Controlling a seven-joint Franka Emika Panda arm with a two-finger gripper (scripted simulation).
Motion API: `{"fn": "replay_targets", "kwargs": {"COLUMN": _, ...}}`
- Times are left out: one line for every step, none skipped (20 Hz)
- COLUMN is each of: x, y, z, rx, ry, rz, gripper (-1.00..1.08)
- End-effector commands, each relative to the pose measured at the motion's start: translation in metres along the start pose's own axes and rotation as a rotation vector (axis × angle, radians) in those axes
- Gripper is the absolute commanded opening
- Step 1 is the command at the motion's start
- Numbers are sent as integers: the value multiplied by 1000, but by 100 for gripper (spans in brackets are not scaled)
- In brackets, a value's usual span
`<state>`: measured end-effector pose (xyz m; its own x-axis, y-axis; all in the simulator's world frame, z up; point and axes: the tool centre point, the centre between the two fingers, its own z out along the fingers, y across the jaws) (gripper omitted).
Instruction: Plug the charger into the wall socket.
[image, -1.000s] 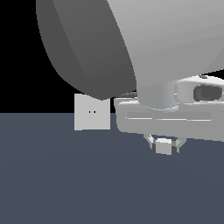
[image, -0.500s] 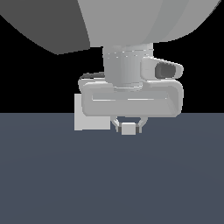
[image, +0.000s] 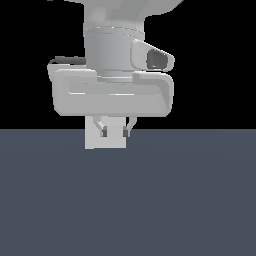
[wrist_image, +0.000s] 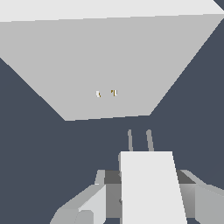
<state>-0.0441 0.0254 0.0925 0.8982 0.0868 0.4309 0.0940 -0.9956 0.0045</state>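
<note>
From the exterior view I see the tool (image: 114, 131) hanging low over the dark bench (image: 128, 200), its broad grey body filling the middle of the picture. Its two fingers (image: 103, 129) point down in front of the wall socket (image: 93, 141), which stands upright on the bench directly behind the tool, so that only the plate's lower part shows below the tool's body. I cannot make out the charger in this view; it blends into the pale plate behind it.

The wrist view tells me more. The charger (wrist_image: 151, 186) sits between the fingers (wrist_image: 83, 205), which are narrowed onto its sides, so the tool is holding it. Two thin grey prongs (wrist_image: 140, 140) stick out of the charger's front end and point toward the wall socket (wrist_image: 109, 65). The plate fills most of the far part of that picture, and its two small holes (wrist_image: 106, 93) show near its centre. There is a clear strip of dark bench (wrist_image: 35, 153) between the prong tips and the plate's near edge, so the prongs are near the socket but not touching it. The prongs are not yet lined up with the holes, sitting clearly to the right of them.
</note>
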Motion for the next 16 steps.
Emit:
{"fn": "replay_targets", "kwargs": {"x": 0, "y": -9, "z": -5, "rx": 16, "ry": -1, "rz": -33, "gripper": -100}}
{"fn": "replay_targets", "kwargs": {"x": -1, "y": -11, "z": -6, "rx": 21, "ry": -2, "rz": -42, "gripper": -100}}
{"fn": "replay_targets", "kwargs": {"x": -1, "y": -13, "z": -7, "rx": 25, "ry": -2, "rz": -50, "gripper": -100}}
{"fn": "replay_targets", "kwargs": {"x": -1, "y": -15, "z": -8, "rx": 29, "ry": -2, "rz": -57, "gripper": -100}}
{"fn": "replay_targets", "kwargs": {"x": -1, "y": -17, "z": -9, "rx": 32, "ry": -3, "rz": -62, "gripper": -100}}
{"fn": "replay_targets", "kwargs": {"x": -1, "y": -18, "z": -9, "rx": 34, "ry": -3, "rz": -67, "gripper": -100}}
{"fn": "replay_targets", "kwargs": {"x": -2, "y": -19, "z": -10, "rx": 36, "ry": -3, "rz": -70, "gripper": -100}}
{"fn": "replay_targets", "kwargs": {"x": -2, "y": -20, "z": -10, "rx": 38, "ry": -4, "rz": -73, "gripper": -100}}
{"fn": "replay_targets", "kwargs": {"x": -2, "y": -20, "z": -10, "rx": 39, "ry": -4, "rz": -74, "gripper": -100}}
{"fn": "replay_targets", "kwargs": {"x": -2, "y": -20, "z": -10, "rx": 39, "ry": -4, "rz": -75, "gripper": -100}}
{"fn": "replay_targets", "kwargs": {"x": -2, "y": -20, "z": -10, "rx": 40, "ry": -4, "rz": -74, "gripper": -100}}
{"fn": "replay_targets", "kwargs": {"x": -2, "y": -20, "z": -10, "rx": 39, "ry": -4, "rz": -73, "gripper": -100}}
{"fn": "replay_targets", "kwargs": {"x": -2, "y": -19, "z": -10, "rx": 38, "ry": -5, "rz": -70, "gripper": -100}}
{"fn": "replay_targets", "kwargs": {"x": -2, "y": -19, "z": -10, "rx": 38, "ry": -5, "rz": -69, "gripper": -100}}
{"fn": "replay_targets", "kwargs": {"x": -2, "y": -19, "z": -9, "rx": 37, "ry": -5, "rz": -68, "gripper": -100}}
{"fn": "replay_targets", "kwargs": {"x": -2, "y": -19, "z": -9, "rx": 37, "ry": -5, "rz": -68, "gripper": -100}}
